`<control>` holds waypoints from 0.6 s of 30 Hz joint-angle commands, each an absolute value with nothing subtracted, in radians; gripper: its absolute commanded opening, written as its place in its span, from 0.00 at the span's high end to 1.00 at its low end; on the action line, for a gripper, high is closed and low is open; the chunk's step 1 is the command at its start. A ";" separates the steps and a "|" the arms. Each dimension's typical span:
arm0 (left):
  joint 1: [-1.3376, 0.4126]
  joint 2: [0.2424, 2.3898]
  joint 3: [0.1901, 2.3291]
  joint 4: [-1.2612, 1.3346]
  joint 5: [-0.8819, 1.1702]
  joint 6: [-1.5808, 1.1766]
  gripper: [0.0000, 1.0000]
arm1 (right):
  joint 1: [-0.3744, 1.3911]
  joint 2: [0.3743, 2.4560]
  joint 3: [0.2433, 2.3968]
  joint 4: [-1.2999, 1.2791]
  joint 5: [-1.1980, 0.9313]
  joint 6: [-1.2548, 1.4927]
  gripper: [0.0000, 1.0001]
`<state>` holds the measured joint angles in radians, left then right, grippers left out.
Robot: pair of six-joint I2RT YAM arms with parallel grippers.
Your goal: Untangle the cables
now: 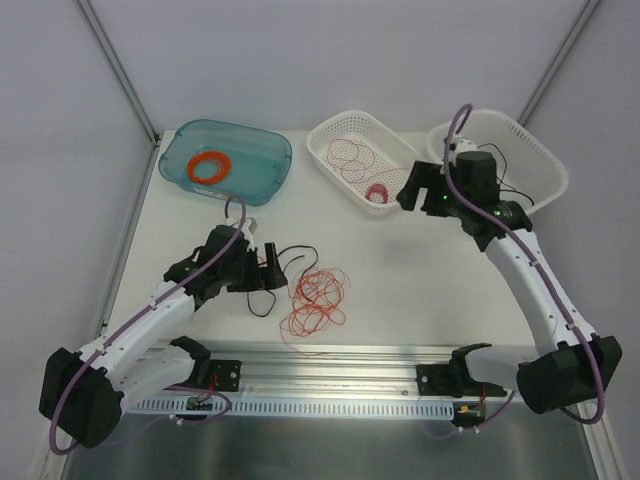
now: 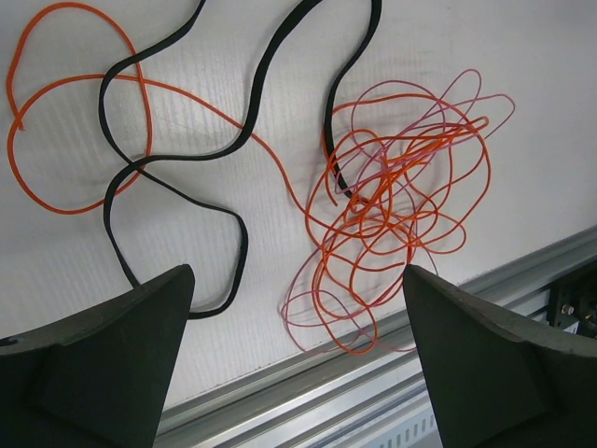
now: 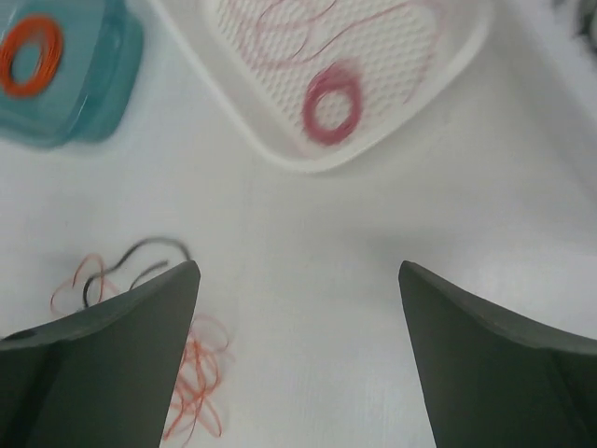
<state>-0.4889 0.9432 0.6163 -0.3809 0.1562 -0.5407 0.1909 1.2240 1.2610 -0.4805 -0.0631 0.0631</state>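
We see the cables [image 1: 315, 300] lying in a loose tangle on the white worktop [image 1: 420, 270], near its front edge and just right of the left fingers [image 1: 266, 272]. From the left wrist the knot is mostly orange and pinkish-red loops crossing one another. A black cable [image 2: 126, 177] winds out of it to the left, and one orange strand loops across the black one. The left fingers stand wide apart above the worktop and hold nothing. The lowest bend of the black cable lies close by one of them; whether it touches we cannot tell.

The right fingers [image 1: 412, 192] hang by the front end of a white basket [image 1: 330, 166], also spread wide and empty, well apart from the tangle. In that basket lie a small pink spool [image 1: 378, 193] and some thin reddish wire loops [image 1: 350, 152]. A second white basket [image 1: 540, 160] stands to its right, behind the right arm. At the back left a teal tray [image 1: 255, 160] holds a thick orange ring [image 1: 210, 167].
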 commanded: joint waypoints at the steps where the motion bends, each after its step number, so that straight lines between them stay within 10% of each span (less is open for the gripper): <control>1: -0.480 0.965 0.624 -0.408 0.143 -0.564 0.05 | 0.378 1.200 1.146 -0.485 -0.166 0.063 0.07; 18: -0.479 1.249 0.762 -0.452 -0.069 -0.491 0.25 | 0.842 1.344 0.974 -0.301 -0.052 0.138 0.08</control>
<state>-0.4889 1.2125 0.7097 -0.4282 -0.0364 -0.5217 0.8337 1.3548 0.9718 -0.3683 -0.0753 0.1089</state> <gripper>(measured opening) 0.771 0.921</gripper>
